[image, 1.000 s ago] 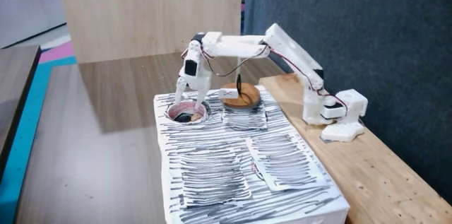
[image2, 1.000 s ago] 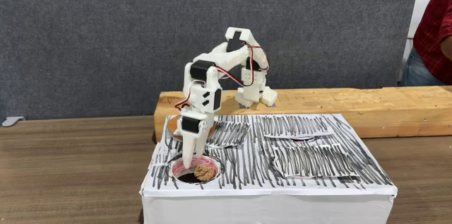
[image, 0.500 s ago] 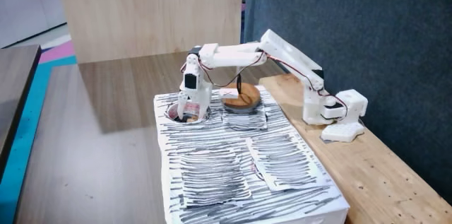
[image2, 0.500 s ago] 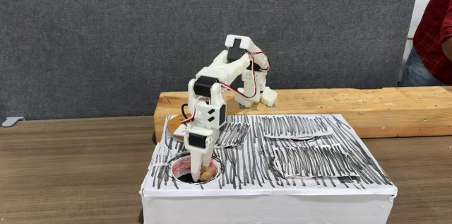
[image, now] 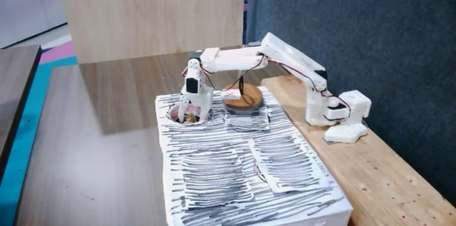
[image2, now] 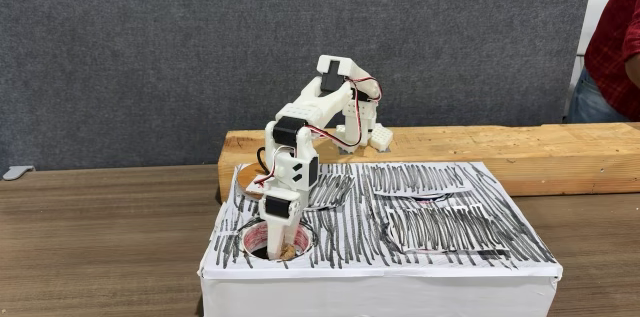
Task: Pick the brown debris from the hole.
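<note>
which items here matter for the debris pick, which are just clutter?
Job:
- brown debris
- hole, pinkish rim
- gripper, tips down in the hole

Lying about:
- wooden disc with upright stick
- loose scribbled paper sheets
- wooden beam

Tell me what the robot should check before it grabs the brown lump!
1. Fingers down in the hole: ok.
2. Brown debris is right beside the fingers: ok.
3. Fingers closed on the debris: not yet, they are still part open.
4. Arm clear of the wooden disc: ok.
5. Person's sleeve far from the arm: ok.
</note>
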`<state>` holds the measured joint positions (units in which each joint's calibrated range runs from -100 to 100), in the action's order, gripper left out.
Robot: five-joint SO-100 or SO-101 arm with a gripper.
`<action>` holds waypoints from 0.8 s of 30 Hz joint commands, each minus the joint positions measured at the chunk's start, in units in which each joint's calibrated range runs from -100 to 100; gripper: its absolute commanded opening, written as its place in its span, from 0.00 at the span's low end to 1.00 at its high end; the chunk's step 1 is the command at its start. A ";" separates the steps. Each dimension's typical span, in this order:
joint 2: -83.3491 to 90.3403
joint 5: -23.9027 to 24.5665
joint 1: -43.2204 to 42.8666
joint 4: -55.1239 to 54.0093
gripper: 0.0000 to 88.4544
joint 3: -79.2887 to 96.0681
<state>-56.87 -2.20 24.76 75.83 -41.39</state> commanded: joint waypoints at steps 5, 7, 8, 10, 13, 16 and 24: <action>-0.16 -0.29 -0.20 0.35 0.14 -0.05; -0.16 -0.29 -0.20 0.35 0.04 -0.05; -0.16 -0.29 -0.12 0.35 0.01 -0.05; -0.16 -0.29 -0.05 0.35 0.01 -0.05; 0.00 -0.29 0.17 0.35 0.01 -0.05; 0.42 -0.29 0.24 0.35 0.01 -0.05; 2.18 -0.24 0.24 0.86 0.01 -2.19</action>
<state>-56.87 -2.20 24.98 75.75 -41.39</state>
